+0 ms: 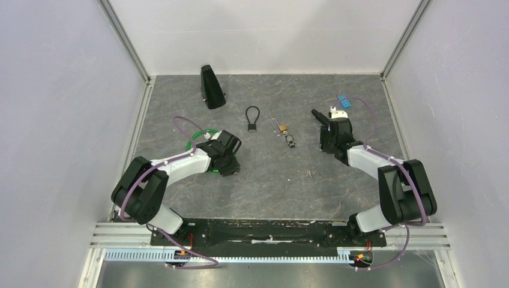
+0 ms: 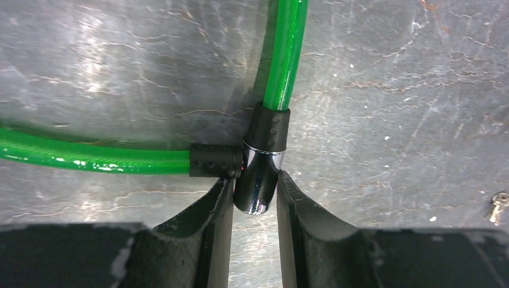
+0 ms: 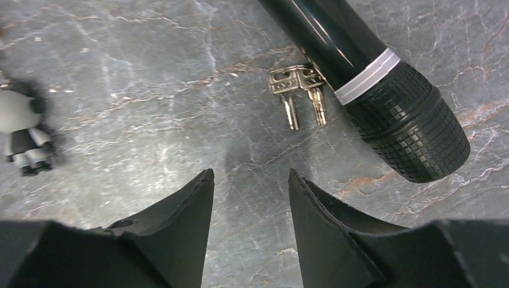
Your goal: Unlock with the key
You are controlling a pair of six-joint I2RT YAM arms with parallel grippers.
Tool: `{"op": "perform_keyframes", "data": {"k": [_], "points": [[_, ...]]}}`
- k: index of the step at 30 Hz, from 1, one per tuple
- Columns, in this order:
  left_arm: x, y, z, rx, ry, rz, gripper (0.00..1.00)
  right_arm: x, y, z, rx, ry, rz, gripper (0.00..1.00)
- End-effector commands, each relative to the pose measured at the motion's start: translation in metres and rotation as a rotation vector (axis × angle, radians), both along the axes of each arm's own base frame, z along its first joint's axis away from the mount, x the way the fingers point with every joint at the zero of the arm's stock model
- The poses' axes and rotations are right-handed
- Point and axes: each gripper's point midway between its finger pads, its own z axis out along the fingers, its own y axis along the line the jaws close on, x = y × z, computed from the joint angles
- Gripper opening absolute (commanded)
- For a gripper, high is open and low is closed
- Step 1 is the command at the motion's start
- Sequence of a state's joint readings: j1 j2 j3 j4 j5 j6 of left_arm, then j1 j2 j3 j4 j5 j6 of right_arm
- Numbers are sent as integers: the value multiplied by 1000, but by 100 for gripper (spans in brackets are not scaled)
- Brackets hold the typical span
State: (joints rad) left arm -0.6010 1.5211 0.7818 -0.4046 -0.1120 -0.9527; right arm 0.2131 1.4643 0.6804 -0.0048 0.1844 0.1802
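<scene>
A grey, marbled surface is enclosed on three sides by white walls. The left gripper is seen low over the left part of the surface, where a green cable lock is laid. Its jaws are closed against the two sides of the chrome lock head, which is pinched between them at the point where the two black-collared cable ends meet. A small key is seen lying well apart from the lock, at the right edge of the left wrist view. The right gripper is held above the right part of the surface with its jaws spread and nothing between them. Just beyond the jaws a pair of silver keys is laid flat, their heads at the side of a black flashlight that lies diagonally; whether they are tucked under it cannot be told. A small panda figure is seen at the left edge of the right wrist view. In the overhead view a brass padlock is placed near the middle of the surface, between the two grippers, with a small black cable loop to its left and a black cone-shaped object further back. A blue block is seen just behind the right gripper.
</scene>
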Motion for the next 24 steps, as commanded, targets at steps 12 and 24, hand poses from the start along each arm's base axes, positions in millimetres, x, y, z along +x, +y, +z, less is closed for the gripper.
{"op": "perform_keyframes", "data": {"k": [12, 24], "points": [[-14, -12, 11, -73, 19, 32, 74, 54, -20, 1, 25, -64, -110, 48], [2, 23, 80, 19, -207, 55, 76, 56, -20, -25, -5, 22, -94, 35]]}}
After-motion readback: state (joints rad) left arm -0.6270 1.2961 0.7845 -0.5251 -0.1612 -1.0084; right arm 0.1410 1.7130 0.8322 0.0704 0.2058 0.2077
